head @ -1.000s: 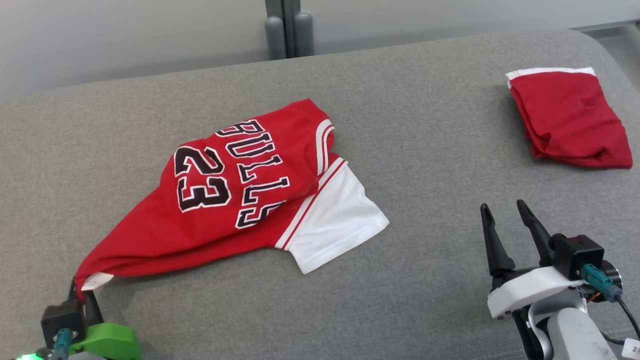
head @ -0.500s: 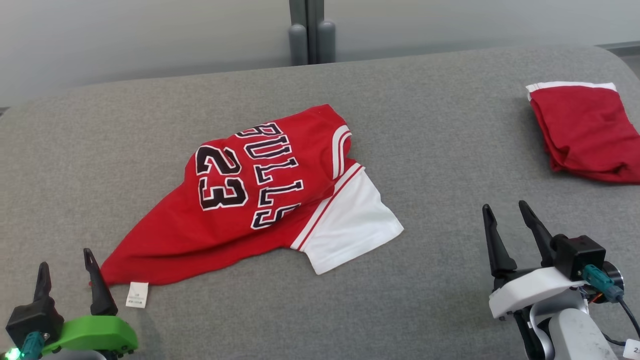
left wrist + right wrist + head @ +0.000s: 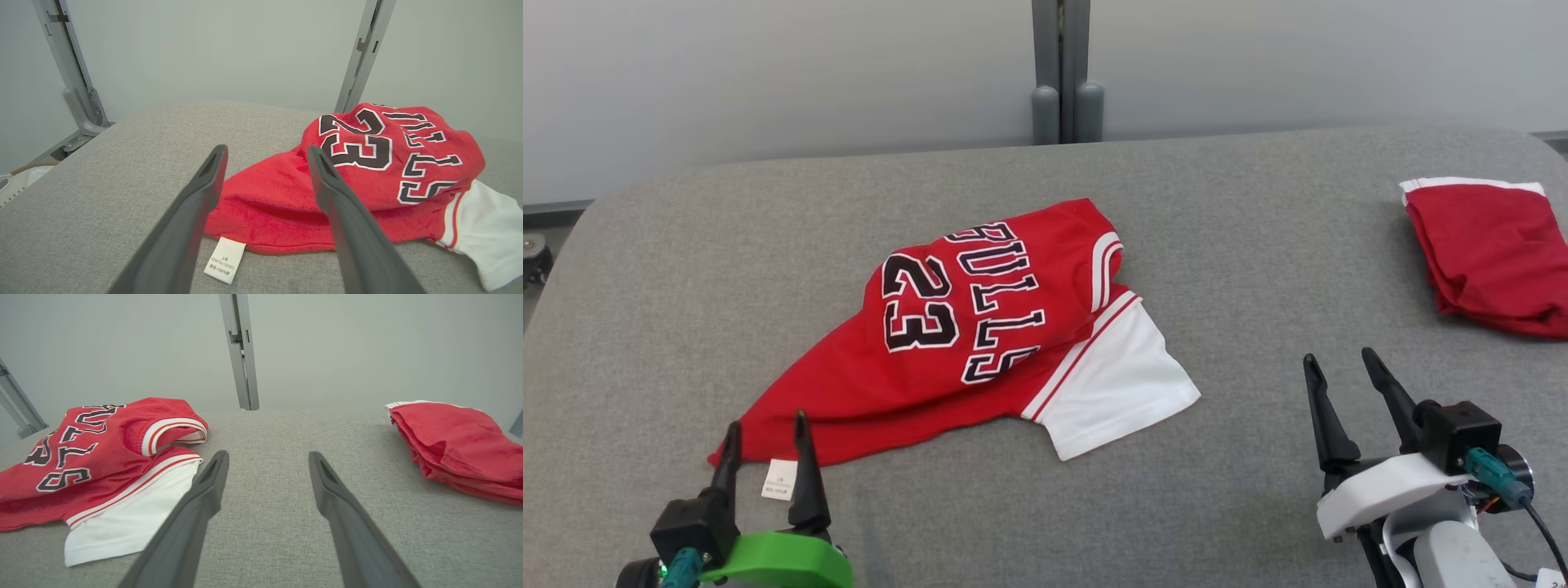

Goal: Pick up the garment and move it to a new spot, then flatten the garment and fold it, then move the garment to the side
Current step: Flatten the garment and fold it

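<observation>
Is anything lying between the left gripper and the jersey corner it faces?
Nothing visible does. The open left gripper sits right at the red jersey's near corner; just the jersey's own white care tag lies on the grey cushion between its fingers.

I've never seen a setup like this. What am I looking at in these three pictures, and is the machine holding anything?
It is a wheeled robot with two arms, each ending in a two-fingered gripper. The wide picture is from a camera on its head, looking down at a grey padded surface. The left gripper is at lower left, the right gripper at lower right. The other two pictures come from wrist cameras, each looking along that gripper's own dark fingers. On the surface lies a rumpled red Bulls 23 jersey with a white part; its care label shows between the left gripper's fingers. A folded red garment lies at the far right. Both grippers are open and hold nothing.
</observation>
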You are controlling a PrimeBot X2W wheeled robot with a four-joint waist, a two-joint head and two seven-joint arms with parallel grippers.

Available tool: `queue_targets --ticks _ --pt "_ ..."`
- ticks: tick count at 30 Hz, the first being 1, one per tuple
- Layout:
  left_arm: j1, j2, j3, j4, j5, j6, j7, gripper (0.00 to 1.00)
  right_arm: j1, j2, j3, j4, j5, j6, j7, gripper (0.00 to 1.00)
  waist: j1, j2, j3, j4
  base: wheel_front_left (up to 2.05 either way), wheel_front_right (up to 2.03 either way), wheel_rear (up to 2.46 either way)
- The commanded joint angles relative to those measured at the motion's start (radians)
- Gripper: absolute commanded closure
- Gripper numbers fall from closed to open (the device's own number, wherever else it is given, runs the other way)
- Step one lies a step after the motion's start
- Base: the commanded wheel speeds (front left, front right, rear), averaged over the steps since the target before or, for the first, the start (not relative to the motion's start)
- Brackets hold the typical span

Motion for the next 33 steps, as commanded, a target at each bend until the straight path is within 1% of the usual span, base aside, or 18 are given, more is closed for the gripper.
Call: queue_targets --ticks 1,6,12,15,19,28,33 --pt "0.007 -0.009 -0.009 0.008 0.010 -0.012 0.000 0.00 0.019 -0.003 0.001 0.005 0.004 -0.002 -0.004 0.00 0.0000 0.0000 -0.015 0.010 0.00 0.00 0.00" --pt "0.009 -0.030 -0.036 0.032 0.010 -0.034 0.000 0.00 0.028 -0.003 0.014 0.014 0.012 -0.002 -0.004 0.00 0.0000 0.0000 -0.031 0.019 0.00 0.00 0.00" --pt "-0.012 -0.039 -0.067 0.053 0.017 -0.048 0.000 0.00 -0.017 -0.003 0.056 0.054 -0.034 -0.002 -0.004 0.00 0.0000 0.0000 -0.022 0.053 0.00 0.00 0.00" --pt "-0.030 -0.041 -0.075 0.052 0.017 -0.048 0.000 0.00 -0.088 -0.004 0.085 0.127 -0.074 -0.002 0.000 0.00 0.0000 0.0000 -0.002 0.083 0.00 0.00 0.00" --pt "-0.048 -0.042 -0.086 0.048 0.013 -0.047 0.000 0.00 -0.220 -0.003 0.099 0.244 -0.125 -0.002 0.067 0.00 0.0000 0.0000 0.033 0.132 0.00 0.00 0.00" --pt "-0.082 -0.043 -0.140 0.047 -0.046 -0.022 -0.001 0.00 -0.476 -0.005 0.078 0.516 -0.256 -0.002 0.238 0.00 0.0000 0.0000 0.093 0.243 0.00 0.00 0.00" --pt "-0.094 -0.043 -0.157 0.048 -0.060 -0.012 0.000 0.00 -0.554 -0.022 0.059 0.631 -0.297 -0.002 0.284 0.00 0.0000 0.0000 0.114 0.280 0.00 0.00 0.00"
